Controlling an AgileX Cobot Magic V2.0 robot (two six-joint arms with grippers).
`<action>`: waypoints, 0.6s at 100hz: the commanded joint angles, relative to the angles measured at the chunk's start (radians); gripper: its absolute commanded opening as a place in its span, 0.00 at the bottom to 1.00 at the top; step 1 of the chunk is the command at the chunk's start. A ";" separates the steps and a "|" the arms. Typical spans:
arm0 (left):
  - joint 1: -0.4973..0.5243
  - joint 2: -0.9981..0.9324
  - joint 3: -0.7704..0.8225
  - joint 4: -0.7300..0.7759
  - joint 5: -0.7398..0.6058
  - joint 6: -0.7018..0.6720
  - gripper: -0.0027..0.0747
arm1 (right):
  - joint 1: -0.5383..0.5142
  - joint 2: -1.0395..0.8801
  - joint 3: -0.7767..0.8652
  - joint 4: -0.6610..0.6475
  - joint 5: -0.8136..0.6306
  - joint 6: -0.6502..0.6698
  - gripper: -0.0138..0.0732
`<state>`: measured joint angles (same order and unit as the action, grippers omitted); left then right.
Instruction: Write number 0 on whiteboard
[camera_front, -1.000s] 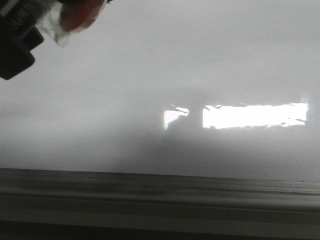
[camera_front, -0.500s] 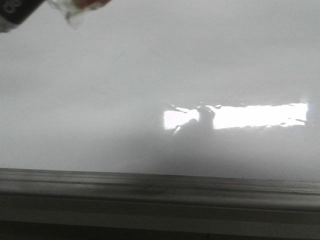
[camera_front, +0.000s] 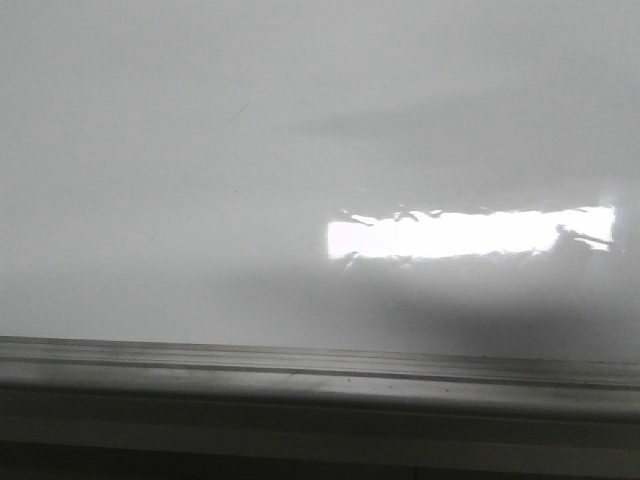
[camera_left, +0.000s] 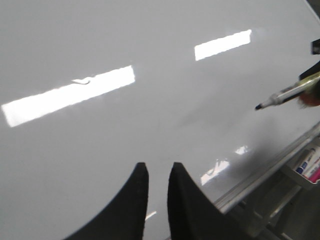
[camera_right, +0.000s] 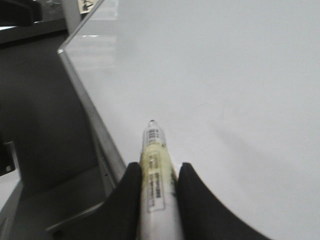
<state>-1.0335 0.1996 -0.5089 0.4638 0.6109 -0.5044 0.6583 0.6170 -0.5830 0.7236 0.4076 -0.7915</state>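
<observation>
The whiteboard (camera_front: 300, 120) fills the front view, glossy white, with its grey frame strip (camera_front: 320, 372) along the near edge. No number 0 or other marker line shows on it in any view. No gripper is in the front view. My right gripper (camera_right: 158, 167) is shut on a white marker (camera_right: 155, 175) with a yellowish label; its tip (camera_right: 151, 123) points at the board (camera_right: 225, 75) near the frame edge. My left gripper (camera_left: 158, 167) hovers over the board (camera_left: 150, 40), jaws nearly together with nothing between them. The marker (camera_left: 287, 95) also shows there, held off the surface.
A bright glare strip (camera_front: 470, 232) lies on the board. In the left wrist view a tray (camera_left: 309, 165) with blue and pink items hangs below the board's frame (camera_left: 260, 175). A dark area (camera_right: 40, 125) lies beyond the board's edge in the right wrist view.
In the front view a dark gripper body with a clear and red object at the top-left corner has moved up out of view. Its reflection over the glare strip has shifted to the strip's right end.
</observation>
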 joint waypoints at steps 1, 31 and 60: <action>0.012 -0.012 0.006 0.049 -0.091 -0.051 0.01 | -0.037 -0.024 -0.004 -0.018 -0.116 0.004 0.10; 0.017 -0.012 0.054 0.049 -0.249 -0.061 0.01 | -0.080 0.033 0.002 -0.061 -0.124 0.004 0.10; 0.017 -0.010 0.063 0.049 -0.264 -0.061 0.01 | -0.080 0.094 -0.024 -0.061 -0.109 -0.017 0.10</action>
<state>-1.0165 0.1742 -0.4235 0.4955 0.4247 -0.5547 0.5857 0.6917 -0.5566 0.6547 0.3474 -0.7960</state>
